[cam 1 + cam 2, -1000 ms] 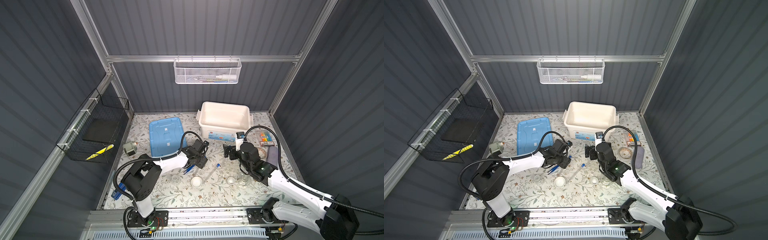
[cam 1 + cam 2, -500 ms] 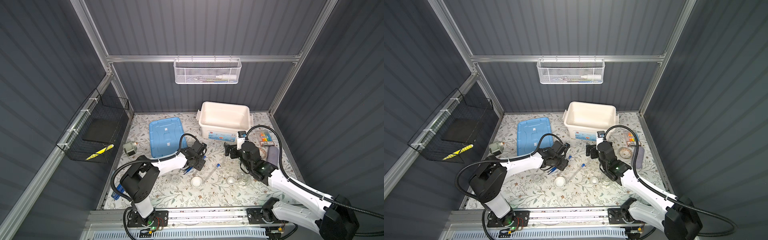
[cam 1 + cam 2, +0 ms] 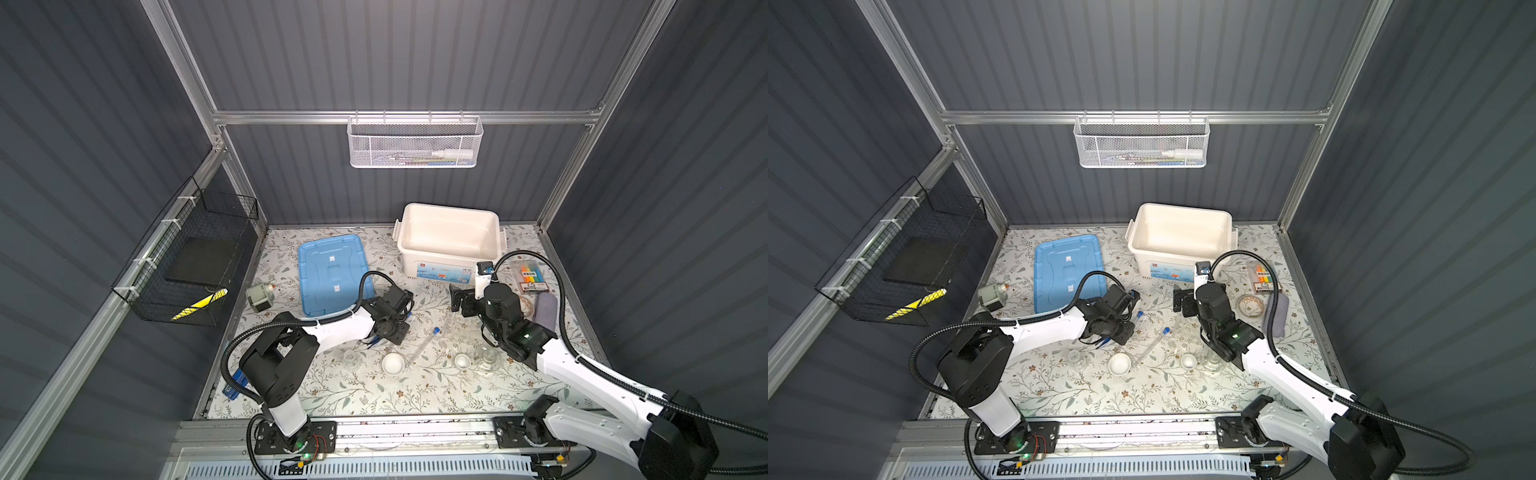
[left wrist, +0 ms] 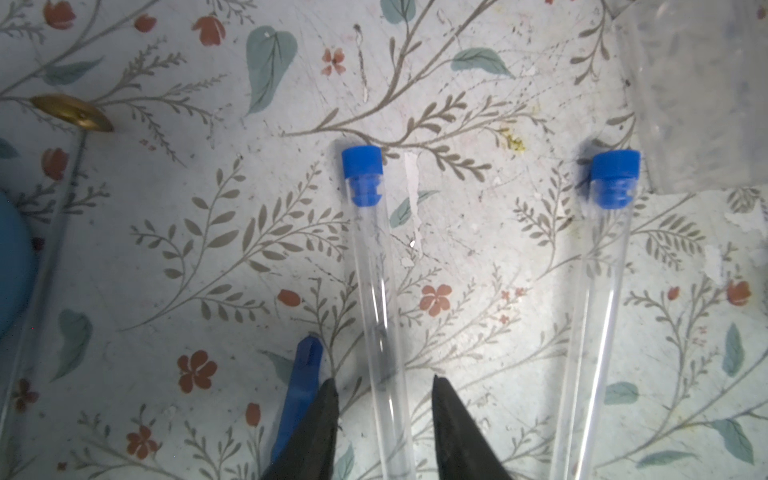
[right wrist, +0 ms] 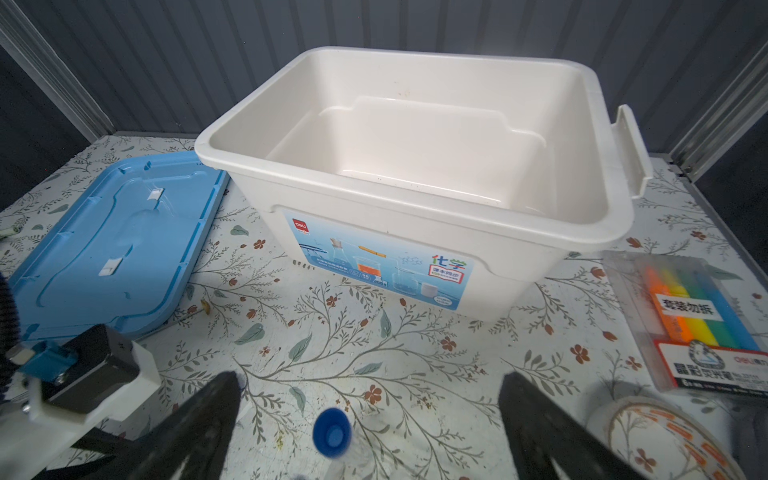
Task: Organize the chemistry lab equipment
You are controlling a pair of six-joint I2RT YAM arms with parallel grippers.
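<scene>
Test tube (image 4: 376,299): lay on surface (image 4: 166,232) between left jaws, long axis pointing straight ahead, blue cap at far end. Left jaws: stood partly apart astride it, glass untouched. Second tube (image 4: 598,316): lay parallel, just outside one jaw; blue tweezers (image 4: 301,386) outside other. Right jaws: gaped wide, farther off.

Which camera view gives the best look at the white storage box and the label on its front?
The right wrist view: the white storage box fills the picture, its inside and front label clear. Both top views show the box small, from above, the label unreadable. The left wrist view does not show it.
</scene>
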